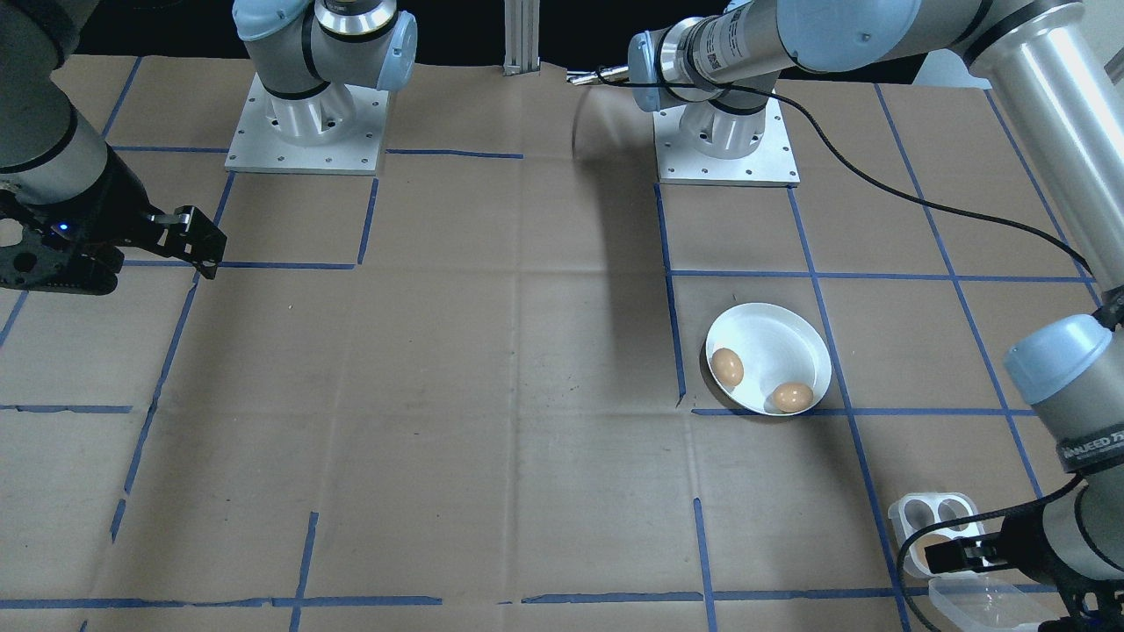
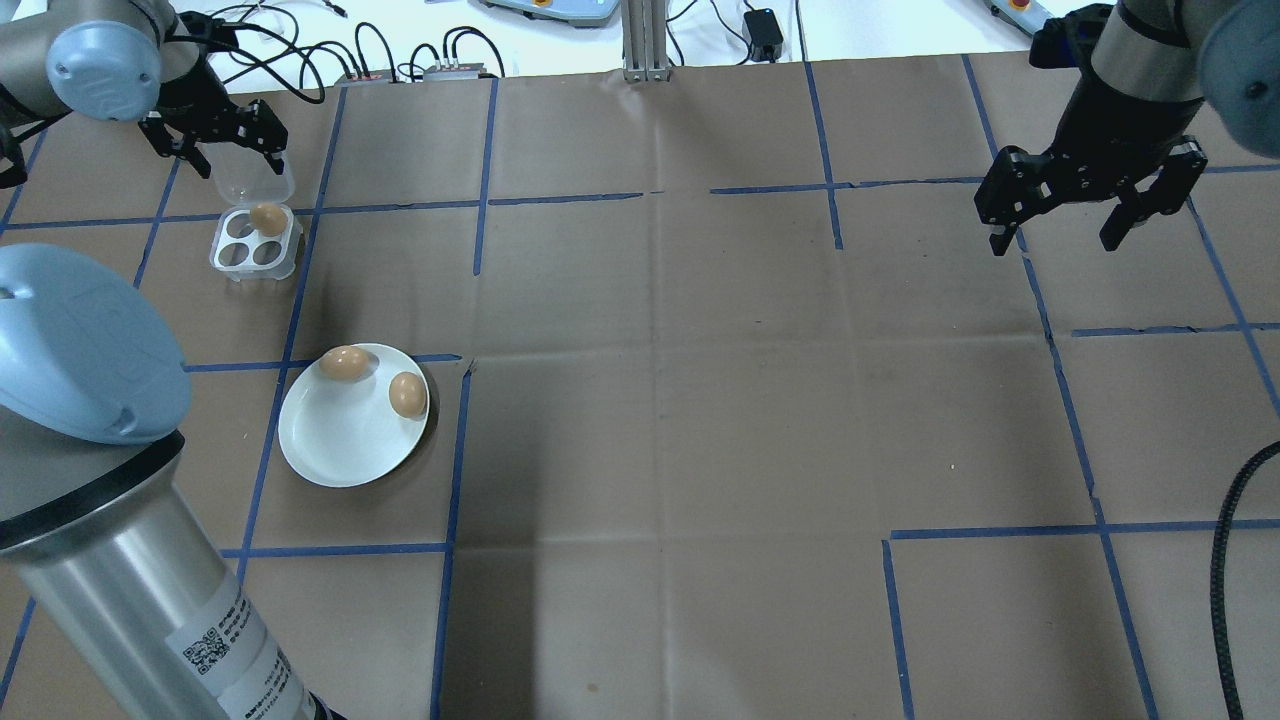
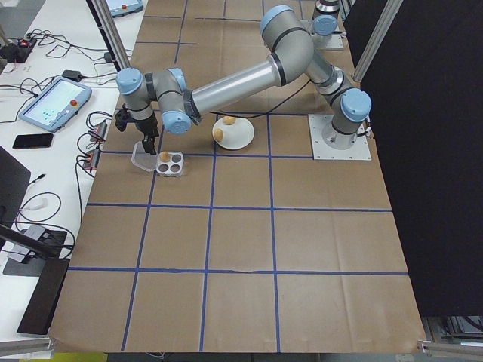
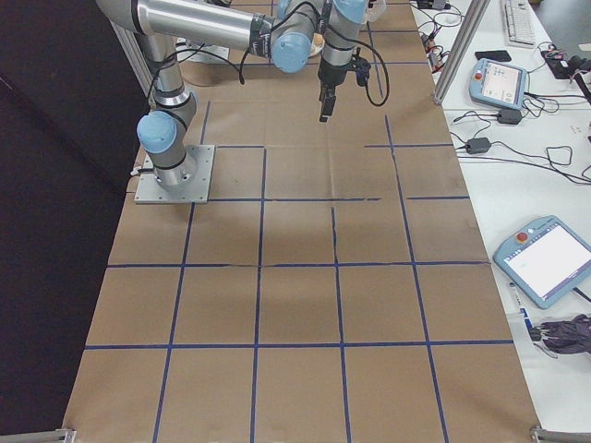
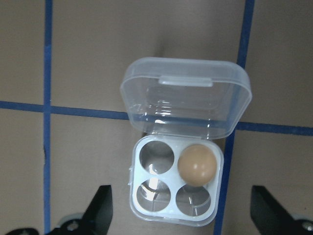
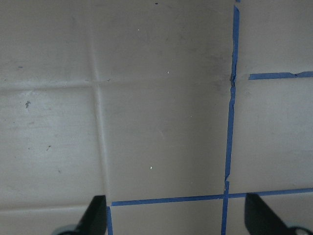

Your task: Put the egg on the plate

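Observation:
The white plate (image 2: pixel 340 440) lies on the left of the table with two brown eggs on it, one (image 2: pixel 343 362) at its far rim and one (image 2: pixel 407 394) at its right rim. A third egg (image 2: pixel 267 218) sits in one cup of the clear four-cup egg box (image 2: pixel 250 250), whose lid is open. My left gripper (image 2: pixel 238 160) hangs open just above and beyond the box with nothing in it. The left wrist view shows that egg (image 5: pixel 196 164) between and ahead of the spread fingertips (image 5: pixel 101 205). My right gripper (image 2: pixel 1055 235) is open and empty over bare table at the far right.
Brown paper with blue tape lines covers the table (image 2: pixel 700 400). The left arm's upper link (image 2: pixel 90 480) looms over the near left corner, close to the plate. Both arm bases (image 1: pixel 307 123) stand at the robot's side. Cables and a teach pendant (image 3: pixel 53 105) lie off the table.

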{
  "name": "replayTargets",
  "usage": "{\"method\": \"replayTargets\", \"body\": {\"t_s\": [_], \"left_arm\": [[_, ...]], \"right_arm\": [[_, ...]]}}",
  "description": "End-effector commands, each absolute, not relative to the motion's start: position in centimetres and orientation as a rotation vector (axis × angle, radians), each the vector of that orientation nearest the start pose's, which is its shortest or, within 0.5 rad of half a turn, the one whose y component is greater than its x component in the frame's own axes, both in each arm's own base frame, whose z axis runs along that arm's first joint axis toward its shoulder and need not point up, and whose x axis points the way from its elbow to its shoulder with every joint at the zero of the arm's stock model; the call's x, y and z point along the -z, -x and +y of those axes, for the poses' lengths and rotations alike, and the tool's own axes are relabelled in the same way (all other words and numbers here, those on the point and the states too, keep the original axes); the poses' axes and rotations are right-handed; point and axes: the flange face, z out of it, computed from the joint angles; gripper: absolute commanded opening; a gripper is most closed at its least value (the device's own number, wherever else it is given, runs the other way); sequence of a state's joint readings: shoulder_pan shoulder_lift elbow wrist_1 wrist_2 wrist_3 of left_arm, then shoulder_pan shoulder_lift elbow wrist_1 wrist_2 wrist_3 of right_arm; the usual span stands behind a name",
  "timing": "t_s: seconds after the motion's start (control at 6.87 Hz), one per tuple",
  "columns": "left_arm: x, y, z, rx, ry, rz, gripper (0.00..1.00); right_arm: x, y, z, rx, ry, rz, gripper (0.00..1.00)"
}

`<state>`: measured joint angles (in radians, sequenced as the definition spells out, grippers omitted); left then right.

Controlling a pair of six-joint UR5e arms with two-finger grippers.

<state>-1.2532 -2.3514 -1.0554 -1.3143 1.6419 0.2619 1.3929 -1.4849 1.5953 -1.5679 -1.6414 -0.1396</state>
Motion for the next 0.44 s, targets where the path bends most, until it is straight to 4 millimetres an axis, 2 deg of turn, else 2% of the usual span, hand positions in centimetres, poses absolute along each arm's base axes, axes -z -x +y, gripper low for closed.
{"method": "replayTargets", "body": {"t_s": [0.0, 0.29], "left_arm": [[-21.7, -12.1, -78.0, -0.129, 0.063, 3.090, 1.00], [-21.6, -14.3, -78.1, -0.122, 0.089, 3.093, 1.00]], "right_arm": [[-43.3, -3.3, -52.8, -0.197, -0.055, 3.187, 1.00], [-43.3, -3.3, -52.8, -0.197, -0.055, 3.187, 1.00]]}}
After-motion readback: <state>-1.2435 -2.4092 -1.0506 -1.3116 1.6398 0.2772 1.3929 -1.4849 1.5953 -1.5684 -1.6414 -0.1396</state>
